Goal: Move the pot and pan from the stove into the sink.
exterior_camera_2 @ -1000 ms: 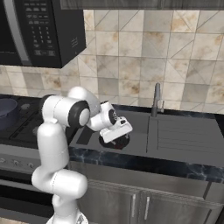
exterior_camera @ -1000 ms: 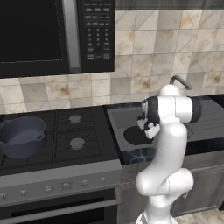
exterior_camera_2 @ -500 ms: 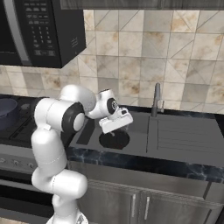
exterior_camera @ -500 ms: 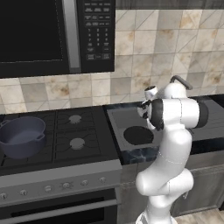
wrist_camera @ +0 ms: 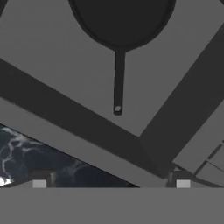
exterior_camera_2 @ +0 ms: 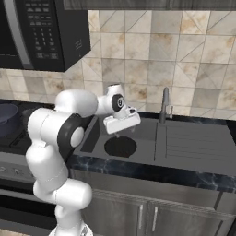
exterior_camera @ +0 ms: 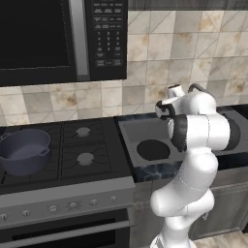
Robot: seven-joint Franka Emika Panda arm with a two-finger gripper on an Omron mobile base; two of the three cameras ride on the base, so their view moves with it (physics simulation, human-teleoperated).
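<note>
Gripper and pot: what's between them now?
In the left base view, between the open gripper over the sink and the pot lie two bare right-hand burners of the stove, nothing else.

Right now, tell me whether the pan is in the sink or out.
In. The pan lies flat on the sink floor, its handle free of the open fingers.

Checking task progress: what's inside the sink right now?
The pan lies flat on the floor of the sink, handle free. The pot sits on the stove. The arm covers part of the basin.
</note>
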